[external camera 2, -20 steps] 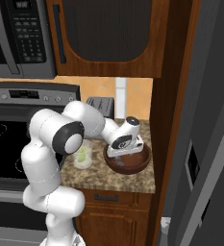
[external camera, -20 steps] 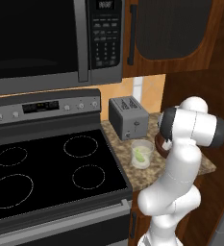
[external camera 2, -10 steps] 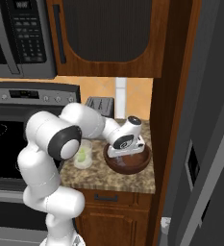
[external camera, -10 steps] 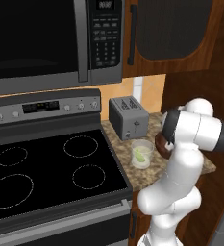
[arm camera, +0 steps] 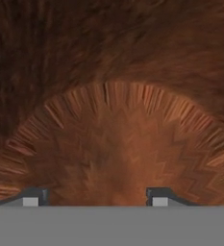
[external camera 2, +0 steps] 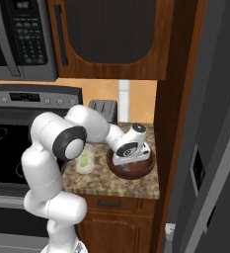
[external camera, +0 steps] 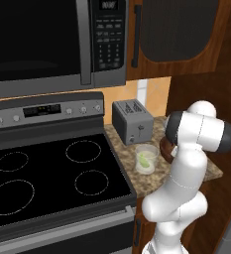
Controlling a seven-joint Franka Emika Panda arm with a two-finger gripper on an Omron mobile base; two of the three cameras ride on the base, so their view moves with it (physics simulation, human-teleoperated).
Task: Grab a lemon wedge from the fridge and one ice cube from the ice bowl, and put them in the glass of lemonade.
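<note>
Reaching into the bowl (external camera 2: pixel 134 169), the gripper (arm camera: pixel 96 196) has its fingertips spread — no ice seen between them, so closing may catch nothing. Glass (external camera 2: pixel 86 159) sits at nine o'clock of the bowl, wedge (external camera: pixel 145 159) inside.

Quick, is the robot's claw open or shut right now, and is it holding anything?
Claw: open, tips apart, down inside the ice bowl. Nothing shows between the tips, so it has no ice cube.
</note>
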